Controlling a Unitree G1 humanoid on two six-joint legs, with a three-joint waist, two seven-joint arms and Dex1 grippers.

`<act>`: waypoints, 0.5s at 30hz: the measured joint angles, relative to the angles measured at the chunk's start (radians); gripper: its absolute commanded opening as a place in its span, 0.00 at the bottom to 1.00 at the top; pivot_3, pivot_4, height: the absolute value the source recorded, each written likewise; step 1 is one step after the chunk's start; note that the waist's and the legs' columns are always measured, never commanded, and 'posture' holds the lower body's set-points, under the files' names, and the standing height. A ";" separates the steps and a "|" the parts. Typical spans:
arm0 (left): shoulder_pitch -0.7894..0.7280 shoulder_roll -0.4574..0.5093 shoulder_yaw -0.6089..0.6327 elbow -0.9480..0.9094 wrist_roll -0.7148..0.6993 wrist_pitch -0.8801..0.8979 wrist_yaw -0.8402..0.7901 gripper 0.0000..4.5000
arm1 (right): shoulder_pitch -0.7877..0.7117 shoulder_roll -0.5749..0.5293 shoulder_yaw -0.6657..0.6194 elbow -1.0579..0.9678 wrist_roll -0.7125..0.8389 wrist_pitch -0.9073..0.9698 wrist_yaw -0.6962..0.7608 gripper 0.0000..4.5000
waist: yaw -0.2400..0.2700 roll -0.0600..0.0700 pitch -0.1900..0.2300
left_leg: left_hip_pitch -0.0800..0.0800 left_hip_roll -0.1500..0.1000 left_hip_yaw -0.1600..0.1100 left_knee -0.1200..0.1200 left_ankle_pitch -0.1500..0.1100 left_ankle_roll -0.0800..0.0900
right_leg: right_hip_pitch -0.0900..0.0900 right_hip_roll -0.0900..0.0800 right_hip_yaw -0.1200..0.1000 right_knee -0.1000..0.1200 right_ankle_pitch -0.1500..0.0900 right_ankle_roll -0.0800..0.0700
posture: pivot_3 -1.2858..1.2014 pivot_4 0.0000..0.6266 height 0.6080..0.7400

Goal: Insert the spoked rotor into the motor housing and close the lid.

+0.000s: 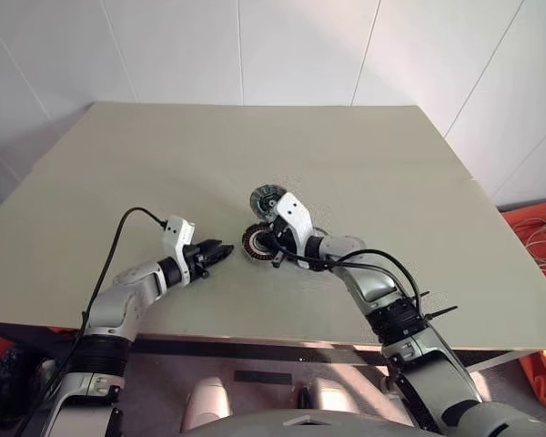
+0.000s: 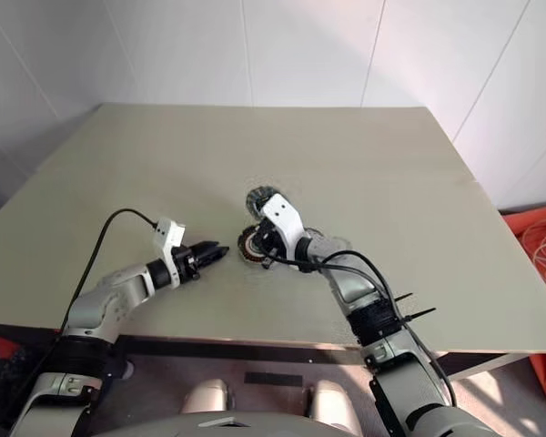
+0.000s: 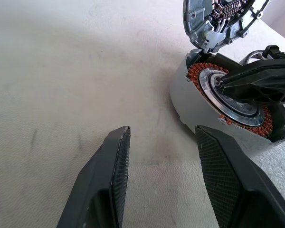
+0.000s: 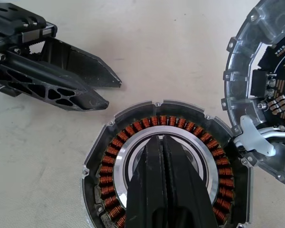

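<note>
The motor housing (image 4: 133, 129) lies flat near the middle of the table, its copper-red windings ringing a silver hub. My right gripper (image 4: 161, 138) is shut, and its joined fingertips rest on that hub. The lid (image 1: 267, 198), a grey disc with a blue mark, sits just behind the housing and touches its rim; its silvery inner side (image 4: 270, 95) shows electronics and a white cable. My left gripper (image 1: 220, 250) hovers low over the table just left of the housing, open with nothing between its fingers (image 3: 118, 156). The spoked rotor is hidden.
The beige table (image 1: 255, 137) stretches bare behind and to the left of the parts. Its front edge runs close under both arms. Orange material (image 1: 541, 237) lies on the floor past the right edge. White tiled walls stand behind.
</note>
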 measured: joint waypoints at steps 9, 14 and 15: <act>0.004 -0.007 0.000 -0.001 0.004 0.000 0.001 0.51 | -0.006 -0.022 -0.012 -0.033 0.006 0.006 0.005 0.01 | 0.002 0.000 0.000 | 0.000 0.000 0.000 0.000 0.000 0.000 | -0.001 0.000 0.000 0.000 0.000 0.000 | 0.52 0.00 1.00; 0.004 -0.015 -0.001 -0.003 0.004 0.000 0.001 0.51 | -0.039 -0.023 -0.034 -0.087 0.023 0.021 0.005 0.01 | 0.001 0.000 0.000 | 0.000 0.000 0.000 0.000 0.000 0.000 | -0.001 0.000 0.000 0.000 0.000 0.000 | 0.52 0.00 1.00; 0.004 -0.015 -0.001 -0.003 0.004 0.000 0.001 0.51 | -0.040 -0.024 -0.038 -0.089 0.023 0.022 0.005 0.01 | 0.002 0.000 0.000 | 0.000 0.000 0.000 0.000 0.000 0.000 | -0.001 0.000 0.000 0.000 0.000 0.000 | 0.52 0.00 1.00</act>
